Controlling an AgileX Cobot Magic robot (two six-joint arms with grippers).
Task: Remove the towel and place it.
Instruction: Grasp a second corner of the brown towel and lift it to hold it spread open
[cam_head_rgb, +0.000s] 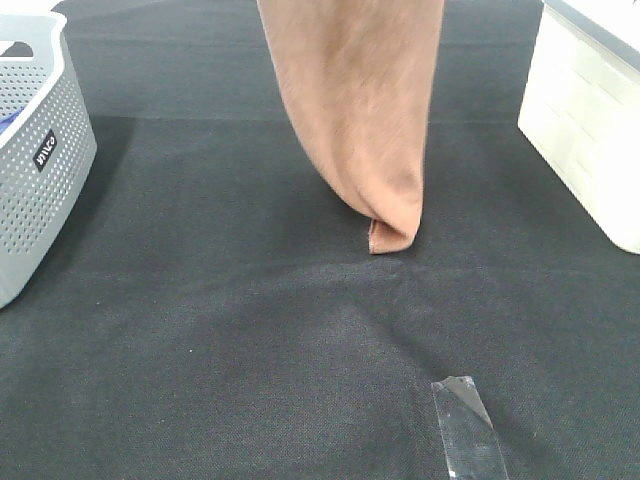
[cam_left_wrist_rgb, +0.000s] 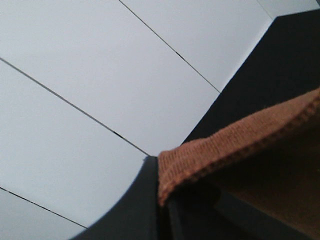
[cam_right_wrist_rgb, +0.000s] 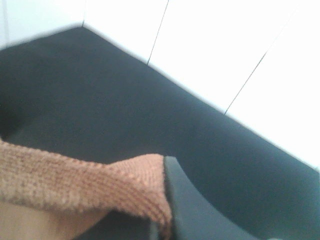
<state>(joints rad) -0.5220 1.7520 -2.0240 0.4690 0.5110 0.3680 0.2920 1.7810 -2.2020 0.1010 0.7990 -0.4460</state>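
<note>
The left gripper (cam_left_wrist_rgb: 161, 212) and right gripper (cam_right_wrist_rgb: 162, 222) pinch the big brown fluffy towel (cam_head_rgb: 360, 110) up top; it hangs straight down below them; its corner seems to touch the black cloth table (cam_head_rgb: 200, 330).

The towel (cam_head_rgb: 360, 110) is nubby brown cloth; the basket (cam_head_rgb: 30, 170) perforated grey plastic.

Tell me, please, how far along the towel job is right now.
Done: the towel is lifted and hangs over the black table, its lowest fold at or near the surface. In hand: the left gripper and right gripper each clamp its hem. Left: placing it; it is neither laid flat nor in the grey basket.
</note>
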